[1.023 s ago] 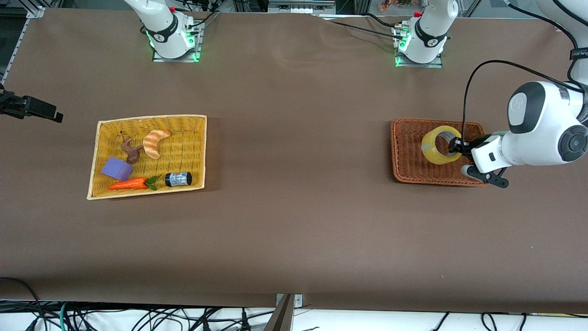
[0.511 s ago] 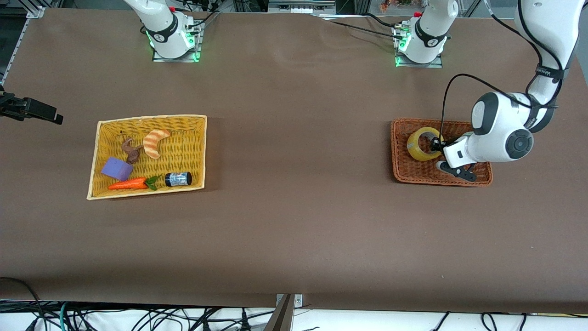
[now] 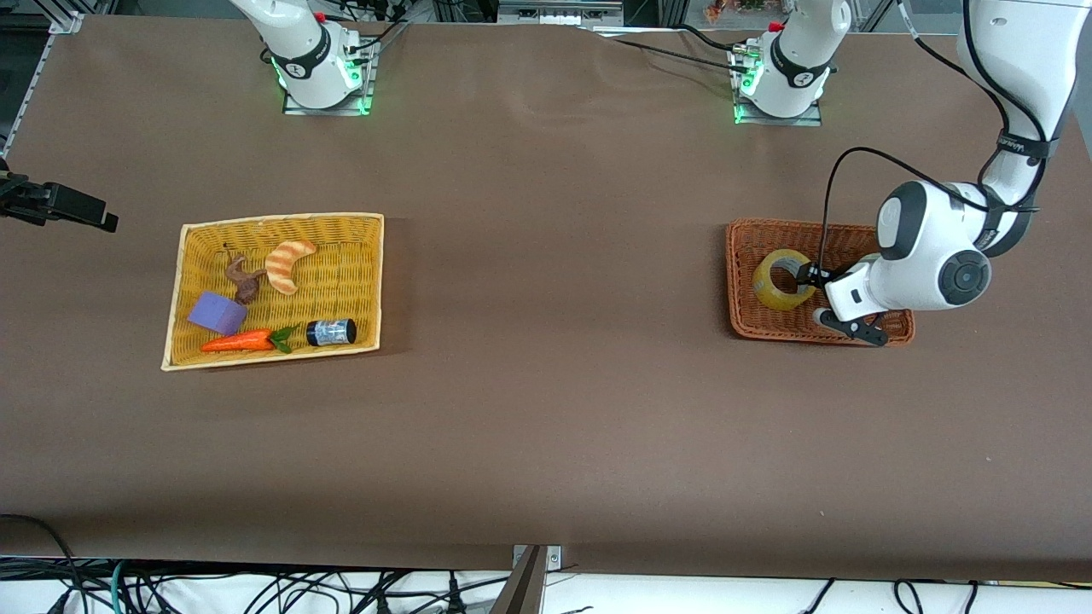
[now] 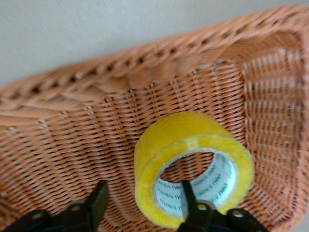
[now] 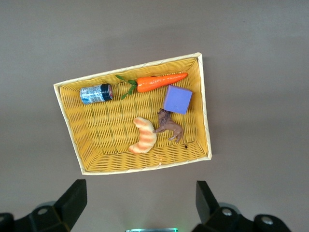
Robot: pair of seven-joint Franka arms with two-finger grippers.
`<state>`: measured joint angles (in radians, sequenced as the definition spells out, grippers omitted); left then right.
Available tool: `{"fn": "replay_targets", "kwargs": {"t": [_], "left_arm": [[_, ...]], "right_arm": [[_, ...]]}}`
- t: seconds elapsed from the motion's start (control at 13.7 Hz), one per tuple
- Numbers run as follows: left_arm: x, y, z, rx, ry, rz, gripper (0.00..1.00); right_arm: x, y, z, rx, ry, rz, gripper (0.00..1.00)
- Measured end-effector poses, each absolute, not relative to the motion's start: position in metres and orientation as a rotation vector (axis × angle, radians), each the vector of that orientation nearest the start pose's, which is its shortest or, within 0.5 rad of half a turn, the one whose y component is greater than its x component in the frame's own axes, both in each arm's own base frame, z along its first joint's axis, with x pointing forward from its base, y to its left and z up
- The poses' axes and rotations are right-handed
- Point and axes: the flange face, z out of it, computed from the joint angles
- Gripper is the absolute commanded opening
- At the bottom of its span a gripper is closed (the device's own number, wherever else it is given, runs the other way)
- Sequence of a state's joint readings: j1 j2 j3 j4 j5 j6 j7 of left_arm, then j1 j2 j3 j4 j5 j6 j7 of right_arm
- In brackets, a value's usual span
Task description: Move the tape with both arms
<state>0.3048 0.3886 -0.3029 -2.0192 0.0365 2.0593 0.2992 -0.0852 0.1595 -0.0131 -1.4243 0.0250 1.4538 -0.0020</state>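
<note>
The tape (image 3: 768, 297), a yellow ring with a pale inner core, rests tilted in the brown wicker basket (image 3: 751, 324) at the left arm's end of the table. My left gripper (image 3: 809, 280) reaches into that basket and is open. In the left wrist view the tape (image 4: 178, 130) has its wall between the two black fingers (image 4: 99, 205) of the left gripper (image 4: 142, 200). One finger sits inside the ring's hole and the other stands off from the yellow outside. My right gripper (image 5: 140, 193) waits open and empty, high over the table.
A yellow wicker basket (image 3: 281, 220) lies at the right arm's end of the table. It holds a striped croissant toy (image 3: 288, 264), a carrot (image 3: 239, 342), a purple block (image 3: 217, 313), a brown figurine (image 3: 244, 279) and a small dark jar (image 3: 331, 332).
The left arm brought the tape down into the brown basket, shifting it slightly toward the right arm's end. Its fingers then opened off the tape wall. The right arm has not moved.
</note>
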Motion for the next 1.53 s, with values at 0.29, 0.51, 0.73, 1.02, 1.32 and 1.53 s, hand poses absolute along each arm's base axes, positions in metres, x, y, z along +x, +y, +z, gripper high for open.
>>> {"fn": "replay_targets", "kwargs": {"t": [0.29,0.51,0.73,1.02,1.32,1.53], "left_arm": [[0.6,-0.002,0.375,-3.17,0.521,0.473,0.91],[0.606,-0.03,0.464,-3.158,0.501,0.344,0.91],[0.597,-0.049,0.506,-3.144,0.454,0.26,0.93],[0.588,-0.062,0.522,-3.121,0.445,0.243,0.93],[0.581,-0.073,0.542,-3.078,0.393,0.185,1.0],[0.575,-0.067,0.561,-3.111,0.333,0.133,1.0]], "right_arm": [[0.588,-0.054,0.592,-3.102,0.147,0.199,1.0],[0.588,-0.054,0.592,-3.102,0.147,0.199,1.0],[0.588,-0.054,0.592,-3.102,0.147,0.199,1.0],[0.588,-0.054,0.592,-3.102,0.147,0.199,1.0],[0.588,-0.054,0.592,-3.102,0.147,0.198,1.0],[0.588,-0.054,0.592,-3.102,0.147,0.199,1.0]]}}
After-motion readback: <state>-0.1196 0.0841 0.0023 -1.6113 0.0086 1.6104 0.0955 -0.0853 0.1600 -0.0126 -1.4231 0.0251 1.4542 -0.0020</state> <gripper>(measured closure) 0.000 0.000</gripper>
